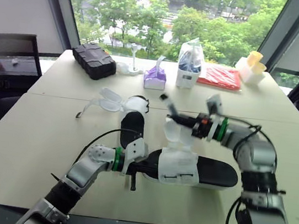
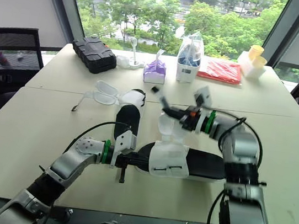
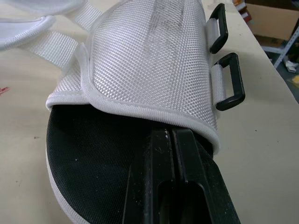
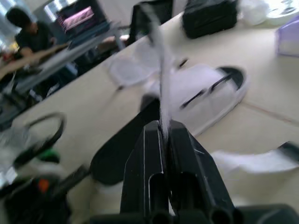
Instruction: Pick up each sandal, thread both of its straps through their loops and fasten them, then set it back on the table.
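The near sandal [image 1: 207,173] is laid flat at the table's [image 1: 41,130] front edge, its white strap [image 1: 173,131] pinched and lifted by the right gripper [image 1: 171,114]; the left gripper [image 1: 144,168], fingers together, is pushed under its upper, with the second sandal [image 1: 132,127] lying behind

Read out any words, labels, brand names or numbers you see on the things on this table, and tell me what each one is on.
No text here can be read.
Purple tissue box: any print is too small to read.
Red packet: any print is too small to read.
Sandal, white mesh upper: faint grey marks, not legible.
Screen in the background: blurred, nothing readable.
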